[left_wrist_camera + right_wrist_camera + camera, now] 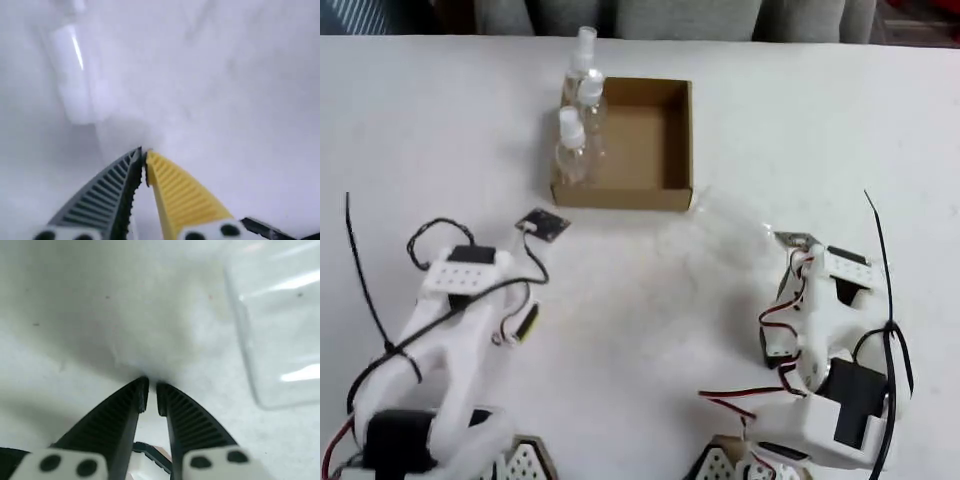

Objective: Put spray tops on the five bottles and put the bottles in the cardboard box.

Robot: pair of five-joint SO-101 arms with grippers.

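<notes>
Clear plastic bottle (pixel 730 215) lies on its side on the smooth white counter (pixel 440 120), between the corner of the cardboard box (pixel 675 140) and the right hand (pixel 150 385). Its long axis runs from one to the other. Right hand is nearer, ribbed fingers almost together, empty. Left hand (pixel 143 152) is closed, empty. Three capped bottles (pixel 570 140) stand along the box's left wall.
</notes>
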